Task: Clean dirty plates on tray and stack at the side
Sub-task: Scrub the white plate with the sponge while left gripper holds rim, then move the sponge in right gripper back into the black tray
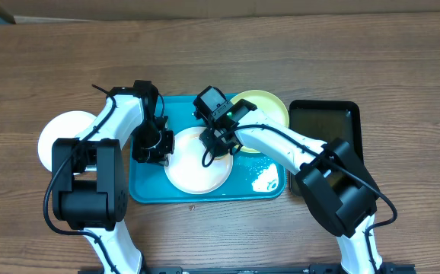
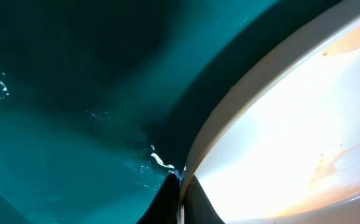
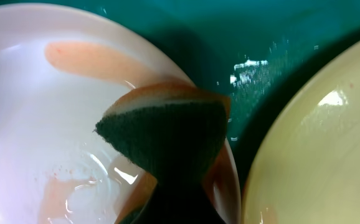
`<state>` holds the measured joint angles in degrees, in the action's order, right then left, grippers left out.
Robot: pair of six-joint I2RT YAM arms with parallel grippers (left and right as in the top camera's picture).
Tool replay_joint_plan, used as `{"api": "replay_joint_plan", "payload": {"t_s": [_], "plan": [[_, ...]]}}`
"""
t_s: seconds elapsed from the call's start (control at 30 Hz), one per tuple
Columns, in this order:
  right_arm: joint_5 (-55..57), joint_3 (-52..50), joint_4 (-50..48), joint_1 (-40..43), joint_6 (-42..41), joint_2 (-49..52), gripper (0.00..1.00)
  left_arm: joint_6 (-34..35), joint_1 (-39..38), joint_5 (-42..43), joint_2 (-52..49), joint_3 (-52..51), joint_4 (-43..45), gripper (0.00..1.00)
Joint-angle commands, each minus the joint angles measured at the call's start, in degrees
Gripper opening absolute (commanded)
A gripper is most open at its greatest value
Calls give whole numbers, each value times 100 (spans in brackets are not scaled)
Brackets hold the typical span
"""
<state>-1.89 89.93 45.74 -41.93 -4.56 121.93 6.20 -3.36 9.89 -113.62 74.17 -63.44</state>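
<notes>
Green-faced sponge (image 3: pixel 167 137) clamped in right gripper (image 1: pixel 211 148), pressed onto smeared white plate (image 1: pixel 197 171). Teal tray (image 1: pixel 148 190) mid-table, holding that plate centrally and lime-green plate (image 1: pixel 267 109) over far right corner; second white plate (image 1: pixel 56 137) off tray, left. Left gripper (image 2: pixel 181 196) pinched shut on smeared white plate's rim

The place looks like a robotics lab bench set up for a kitchen chore. Two white-and-black robot arms, the left arm (image 1: pixel 117 122) and the right arm (image 1: pixel 281 144), with exposed cabling, work over a plain wood-grain table (image 1: pixel 52 68). The dishware is laid out like test props: a teal tray (image 1: pixel 140 194) with plates (image 1: pixel 197 171) and a black tray (image 1: pixel 324 122) beside it.
</notes>
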Motion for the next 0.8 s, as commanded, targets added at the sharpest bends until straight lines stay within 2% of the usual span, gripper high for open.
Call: {"api": "replay_joint_plan", "payload": {"t_s": [0.0,0.17,0.37,0.67,0.77], "plan": [[267,13,365,114,-280,61,4,24,28,-131,11,-63,-13,4],[-205,15,931,114,-763,59,4,24,28,-131,11,-63,-17,4],[-841,48,1198,114,-798,-42,4,24,28,-131,11,-63,-17,4],[-511,413,1427,249,-1379,-903,4,24,28,-131,11,-63,-42,4],[-323,413,1515,715,-1768,-1488,4,24,28,-133,11,-63,-42,4]]}}
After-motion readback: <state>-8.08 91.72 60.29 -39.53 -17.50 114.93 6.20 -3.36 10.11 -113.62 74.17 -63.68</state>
